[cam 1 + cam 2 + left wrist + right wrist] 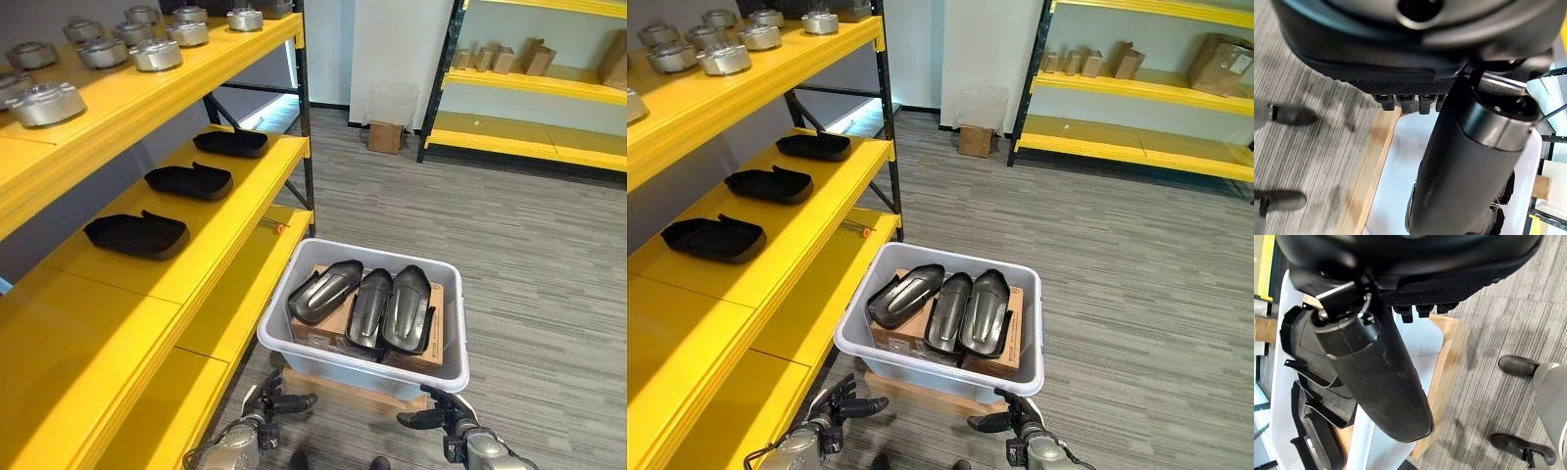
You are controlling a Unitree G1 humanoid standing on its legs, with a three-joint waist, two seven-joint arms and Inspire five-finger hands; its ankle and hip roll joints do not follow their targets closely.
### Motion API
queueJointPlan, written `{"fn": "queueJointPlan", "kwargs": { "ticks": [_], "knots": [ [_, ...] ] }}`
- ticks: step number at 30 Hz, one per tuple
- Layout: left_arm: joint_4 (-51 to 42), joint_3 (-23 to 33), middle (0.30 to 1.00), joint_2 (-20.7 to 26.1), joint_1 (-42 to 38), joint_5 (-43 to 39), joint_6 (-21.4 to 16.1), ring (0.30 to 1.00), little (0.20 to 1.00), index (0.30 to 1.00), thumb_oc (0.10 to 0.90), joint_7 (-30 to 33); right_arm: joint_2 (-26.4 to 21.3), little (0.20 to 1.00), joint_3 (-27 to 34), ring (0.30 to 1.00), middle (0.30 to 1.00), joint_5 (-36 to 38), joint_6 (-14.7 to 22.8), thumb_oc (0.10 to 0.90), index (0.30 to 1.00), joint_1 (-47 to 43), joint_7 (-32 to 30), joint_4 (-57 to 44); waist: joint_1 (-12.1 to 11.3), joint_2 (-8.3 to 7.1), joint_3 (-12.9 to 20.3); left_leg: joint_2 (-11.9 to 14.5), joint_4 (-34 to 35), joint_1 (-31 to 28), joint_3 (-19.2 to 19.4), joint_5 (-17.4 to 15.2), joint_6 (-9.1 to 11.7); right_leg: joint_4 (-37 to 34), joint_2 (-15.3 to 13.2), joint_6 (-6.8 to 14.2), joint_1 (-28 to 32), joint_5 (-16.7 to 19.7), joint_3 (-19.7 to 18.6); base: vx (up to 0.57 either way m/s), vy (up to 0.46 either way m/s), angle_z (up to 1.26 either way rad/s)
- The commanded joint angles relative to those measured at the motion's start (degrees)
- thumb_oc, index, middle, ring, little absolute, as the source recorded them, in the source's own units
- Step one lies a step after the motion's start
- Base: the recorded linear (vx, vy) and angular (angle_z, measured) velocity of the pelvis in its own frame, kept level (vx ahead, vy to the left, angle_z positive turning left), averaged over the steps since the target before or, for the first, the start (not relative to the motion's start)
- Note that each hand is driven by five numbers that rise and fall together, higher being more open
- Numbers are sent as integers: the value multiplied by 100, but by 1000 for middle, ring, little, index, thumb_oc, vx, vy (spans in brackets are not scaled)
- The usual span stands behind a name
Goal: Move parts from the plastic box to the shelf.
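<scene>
Currently we are hovering left hand (pixel 263 404) and right hand (pixel 443 411) beside plastic box (pixel 363 369) near shelf, fingers relaxed, holding nothing. Three black parts (pixel 364 302) lying inside box; shelf (pixel 186 245) left of box. Risk: overlapping parts snagging during lift.

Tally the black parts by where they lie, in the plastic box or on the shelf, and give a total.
Black parts in the plastic box: 3
Black parts on the shelf: 3
Total: 6
</scene>
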State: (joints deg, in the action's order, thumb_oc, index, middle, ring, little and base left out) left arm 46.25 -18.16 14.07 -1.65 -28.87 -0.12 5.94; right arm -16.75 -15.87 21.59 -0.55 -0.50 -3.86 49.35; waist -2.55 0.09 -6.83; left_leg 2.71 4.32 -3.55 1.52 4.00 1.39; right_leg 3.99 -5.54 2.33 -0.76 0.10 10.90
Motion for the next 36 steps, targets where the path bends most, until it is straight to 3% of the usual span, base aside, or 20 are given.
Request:
{"fn": "queueJointPlan", "kwargs": {
  "ticks": [1, 7, 10, 11, 13, 22, 25, 29, 34, 36],
  "knots": [
    [-338, 67, 1000, 163, -362, 67, -376, 1000, 1000, 1000, 900, 16, -24, 1000, 31, 1000, 1000, 220, 372, 900, 1000, -387, 60, -565, -151, 3, 282, 346, -14, -42, -208, -209, 179, -9, -608, 647, 354, -49, -354, 55, 66, -35],
    [-515, 205, 1000, 205, -223, 72, -366, 1000, 1000, 1000, 900, 28, -124, 1000, 99, 1000, 1000, 127, 418, 900, 1000, -222, 79, -1252, -99, -48, 333, 364, 68, -198, -110, -265, 172, -140, -628, 715, 348, 28, -469, 34, 40, -19],
    [-919, 407, 1000, 286, -77, 86, -407, 1000, 1000, 1000, 900, 35, -351, 1000, 320, 1000, 1000, -30, 518, 900, 1000, 7, 115, -2123, -42, -76, 339, 408, 68, -214, -82, -281, 203, -211, -603, 714, 356, 35, -482, -3, 2, -12],
    [-1529, 681, 1000, 401, 268, 69, -482, 1000, 1000, 1000, 900, -67, -617, 1000, 755, 1000, 1000, -180, 684, 900, 1000, 451, 213, -3082, 28, -91, 342, 462, 68, -207, -63, -273, 238, -274, -577, 717, 364, 43, -467, -10, -11, -20],
    [-2214, 988, 1000, 504, 872, 99, -568, 1000, 1000, 1000, 900, -299, -787, 1000, 1297, 1000, 1000, -133, 909, 900, 1000, 900, 420, -3863, 70, -111, 315, 511, 68, -196, -64, -284, 263, -343, -535, 711, 371, 36, -447, 4, -9, -5],
    [-4027, 1565, 1000, 799, 1805, 129, -970, 1000, 1000, 1000, 900, -579, -1040, 1000, 2020, 1000, 1000, -118, 1371, 900, 1000, 1213, 534, -5125, 13, -166, 257, 546, 68, -187, -81, -338, 283, -419, -531, 724, 399, 29, -441, 9, -5, -1],
    [-4530, 1607, 1000, 1167, 1452, 525, -1244, 1000, 1000, 1000, 900, -540, -1455, 1000, 2023, 1000, 1000, -326, 1446, 900, 1000, 786, 506, -5068, -36, -215, 253, 560, 68, -171, -116, -347, 315, -441, -542, 727, 437, 7, -390, 47, -15, 5],
    [-4474, 1497, 1000, 1330, 1100, 801, -1300, 1000, 1000, 1000, 900, -408, -1809, 1000, 1978, 1000, 1000, -494, 1420, 900, 1000, 430, 408, -4918, -53, -233, 247, 561, 68, -126, -119, -339, 337, -457, -549, 741, 419, 29, -370, 11, -4, 1],
    [-4661, 1462, 1000, 1767, 628, 1401, -1391, 1000, 1000, 1000, 900, -80, -2785, 1000, 1713, 1000, 1000, -1007, 1281, 900, 1000, -448, 232, -4718, -115, -262, 118, 599, 68, 121, -126, -260, 398, -510, -534, 732, 231, 97, -334, 0, 0, 0],
    [-4665, 1420, 1000, 1830, 496, 1454, -1385, 1000, 1000, 1000, 900, 12, -2959, 1000, 1531, 1000, 1000, -1091, 1214, 900, 1000, -776, 161, -4610, -135, -267, 86, 602, 68, 203, -133, -232, 414, -545, -533, 729, 178, 133, -326, -3, -5, 2]
  ]
}}
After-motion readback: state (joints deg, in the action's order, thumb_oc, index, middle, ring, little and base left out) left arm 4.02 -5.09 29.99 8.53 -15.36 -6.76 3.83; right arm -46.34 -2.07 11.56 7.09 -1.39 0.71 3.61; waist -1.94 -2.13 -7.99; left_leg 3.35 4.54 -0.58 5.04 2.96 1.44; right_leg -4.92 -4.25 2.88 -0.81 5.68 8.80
